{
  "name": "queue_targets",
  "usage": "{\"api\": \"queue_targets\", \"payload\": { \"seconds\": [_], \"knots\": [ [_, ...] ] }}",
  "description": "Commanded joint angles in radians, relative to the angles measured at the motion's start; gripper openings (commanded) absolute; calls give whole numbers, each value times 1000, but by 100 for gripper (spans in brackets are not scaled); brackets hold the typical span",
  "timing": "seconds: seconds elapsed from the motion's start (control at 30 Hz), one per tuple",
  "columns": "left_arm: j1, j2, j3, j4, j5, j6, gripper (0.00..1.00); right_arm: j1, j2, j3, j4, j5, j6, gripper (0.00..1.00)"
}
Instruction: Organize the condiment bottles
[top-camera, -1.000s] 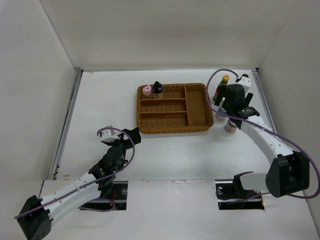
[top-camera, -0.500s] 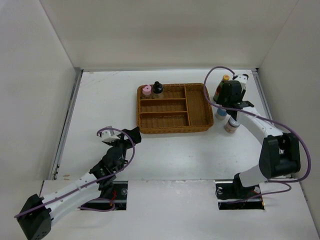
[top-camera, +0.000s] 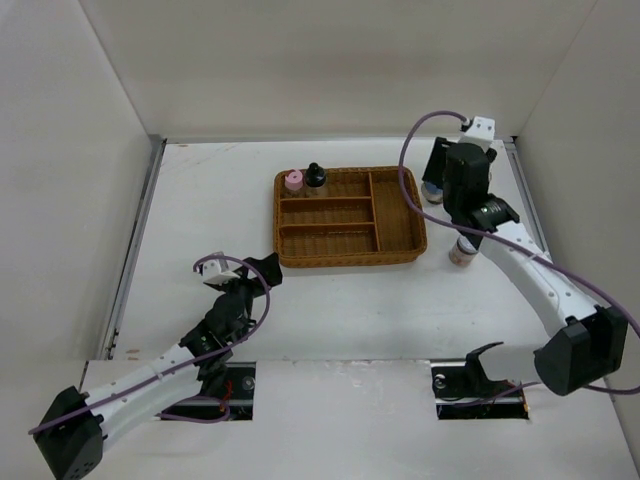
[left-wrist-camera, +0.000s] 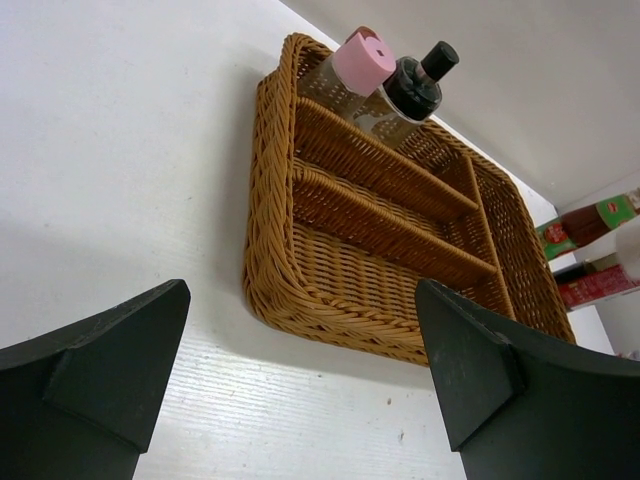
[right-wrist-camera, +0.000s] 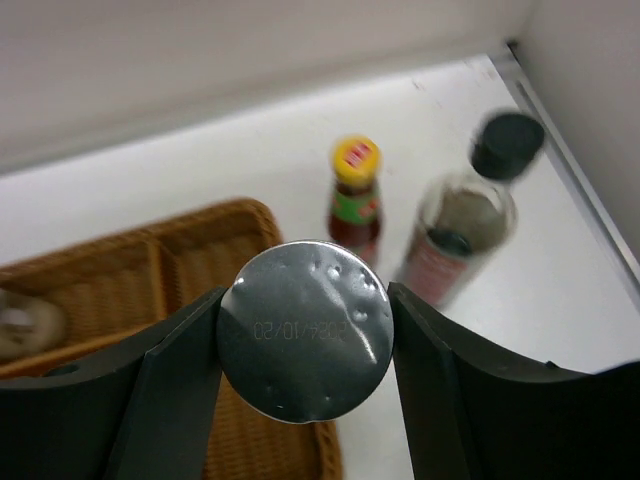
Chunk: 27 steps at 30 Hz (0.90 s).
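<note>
The right jaws are clenched on a silver-lidded jar (right-wrist-camera: 305, 330), pressing its lid rim from both sides, with the stamped date on top facing the wrist camera. The jar's body is hidden beneath the lid. It is probably glass: stiff, fairly heavy for its size, breakable if dropped, and smooth enough at the metal rim to slip. A hold lower down, on the shoulder or body, would likely be surer than the lid edge alone.

Just beyond the jar stand 2 upright bottles: a dark red bottle (right-wrist-camera: 354, 195) with a yellow cap, and to its right a blurred clear bottle (right-wrist-camera: 460, 225) with a black cap and red label. Both are tall and narrow, so a nudge could tip them.

From above, the held jar sits just beside the far right corner of the wicker tray (top-camera: 345, 260). A second jar (top-camera: 461, 250) rests on the bench (top-camera: 220, 200) near the tray's right side.

A pink-capped bottle (top-camera: 293, 182) and a black-topped bottle (top-camera: 316, 176) already stand in the tray's far left compartment.

The left jaws are released, with nothing between them, low over the bench near the tray's front left corner.
</note>
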Motion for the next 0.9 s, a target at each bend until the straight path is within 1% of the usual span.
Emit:
{"api": "queue_targets", "payload": {
  "seconds": [0.0, 0.1, 0.2, 0.33, 0.47, 0.6, 0.77, 0.87],
  "knots": [
    [5, 0, -27, 58, -8, -4, 100, 50, 50, 120, 157, -46, -29, 54],
    [13, 14, -32, 66, -9, -4, 100, 95, 179, 231, 197, -99, -18, 53],
    [17, 5, -35, 66, -11, -4, 100, 132, 320, 359, 217, -116, -22, 53],
    [20, 23, -38, 80, -12, -2, 100, 158, 486, 527, 208, -163, -13, 53],
    [17, 15, -38, 81, -12, 0, 100, 194, 610, 643, 165, -185, -10, 52],
    [22, 17, -39, 81, -11, 0, 100, 222, 664, 653, 165, -188, -2, 53],
    [19, 31, -42, 92, -15, 1, 100, 239, 704, 612, 171, -189, 25, 53],
    [16, 12, -41, 92, -15, 3, 100, 244, 724, 578, 173, -197, 40, 54]
  ]
}}
